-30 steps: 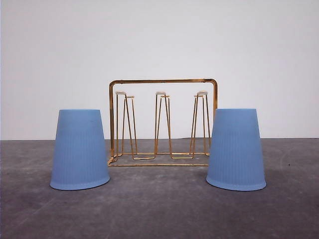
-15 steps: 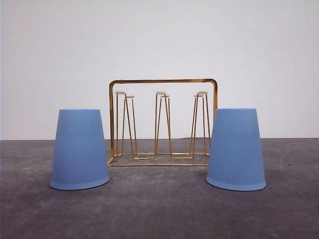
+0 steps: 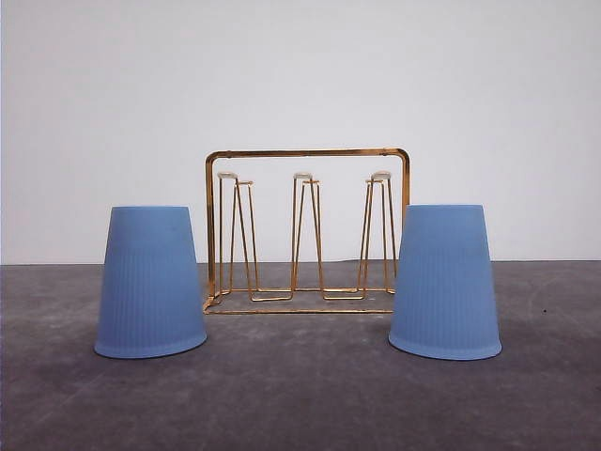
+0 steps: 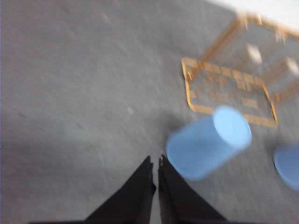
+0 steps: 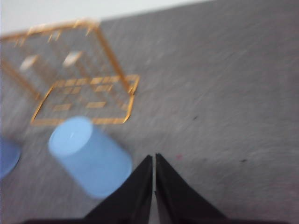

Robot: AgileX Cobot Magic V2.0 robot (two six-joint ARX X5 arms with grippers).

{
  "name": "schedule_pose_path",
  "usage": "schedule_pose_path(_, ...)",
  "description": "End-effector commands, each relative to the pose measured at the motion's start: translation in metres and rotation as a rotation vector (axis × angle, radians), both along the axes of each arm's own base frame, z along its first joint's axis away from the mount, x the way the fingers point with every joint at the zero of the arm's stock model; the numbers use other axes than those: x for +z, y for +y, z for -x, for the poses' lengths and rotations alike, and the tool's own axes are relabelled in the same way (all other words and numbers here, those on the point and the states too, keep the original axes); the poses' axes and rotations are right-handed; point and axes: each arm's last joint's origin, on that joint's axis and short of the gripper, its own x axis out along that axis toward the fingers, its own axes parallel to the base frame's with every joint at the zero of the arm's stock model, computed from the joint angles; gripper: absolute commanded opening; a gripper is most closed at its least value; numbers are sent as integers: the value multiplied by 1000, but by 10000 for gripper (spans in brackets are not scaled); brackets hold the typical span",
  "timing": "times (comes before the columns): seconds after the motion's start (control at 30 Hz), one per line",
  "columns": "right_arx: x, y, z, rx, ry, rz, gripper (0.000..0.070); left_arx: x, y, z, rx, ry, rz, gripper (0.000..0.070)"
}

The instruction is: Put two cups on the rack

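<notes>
Two light blue ribbed cups stand upside down on the grey table, the left cup (image 3: 150, 282) and the right cup (image 3: 445, 282), one at each side of the gold wire rack (image 3: 307, 230). The rack's prongs carry nothing. In the left wrist view my left gripper (image 4: 155, 162) is shut and empty, high above the table, near the left cup (image 4: 208, 147), with the rack (image 4: 233, 88) beyond. My right gripper (image 5: 153, 158) is likewise shut and empty above the table, beside the right cup (image 5: 88, 156), with the rack (image 5: 79, 93) behind it. Both wrist views are blurred.
A white wall rises behind the rack. Bare grey table (image 3: 300, 395) stretches in front of the cups and to both sides. The other cup (image 4: 287, 165) shows at the edge of the left wrist view, and likewise the other cup (image 5: 7, 156) in the right wrist view.
</notes>
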Motion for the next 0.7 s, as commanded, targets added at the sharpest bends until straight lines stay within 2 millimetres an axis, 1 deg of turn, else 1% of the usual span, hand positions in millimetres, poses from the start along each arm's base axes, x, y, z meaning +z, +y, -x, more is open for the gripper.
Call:
schedule_pose_path(0.0, 2, 1, -4, 57, -11, 52, 7, 8, -1, -5, -88, -16, -57, 3)
schedule_pose_path(0.1, 0, 5, -11, 115, 1, 91, 7, 10, -7, -13, -167, -12, -87, 3)
schedule_pose_path(0.17, 0, 9, -12, 147, -13, 122, 7, 12, -14, -16, -249, -36, -127, 3)
schedule_pose_path(0.3, 1, 18, -11, 227, -48, 167, 7, 11, -29, -19, -437, -91, -241, 3)
schedule_pose_path(0.37, 2, 21, -11, 247, -65, 191, 8, 9, -36, -20, -512, -114, -310, 3)
schedule_pose_path(0.43, 2, 22, -11, 268, -80, 214, 13, 9, -41, -19, -573, -139, -340, 3)
schedule_pose_path(0.47, 2, 22, -11, 276, -85, 226, 21, 10, -44, -19, -601, -155, -356, 3)
schedule_pose_path(0.5, 2, 22, -11, 281, -89, 235, 74, 10, -45, -18, -623, -171, -371, 8)
schedule_pose_path(0.53, 2, 22, -11, 283, -92, 240, 148, 10, -46, -18, -640, -185, -382, 45)
schedule_pose_path(0.57, 2, 22, -11, 283, -92, 240, 239, 11, -47, -18, -653, -198, -389, 110)
schedule_pose_path(0.6, 2, 22, -11, 283, -93, 240, 314, 12, -48, -18, -655, -208, -387, 220)
schedule_pose_path(0.63, 2, 22, -11, 283, -93, 240, 362, 12, -49, -18, -656, -218, -385, 326)
schedule_pose_path(0.67, 3, 22, -11, 283, -94, 239, 388, 13, -49, -19, -655, -226, -382, 425)
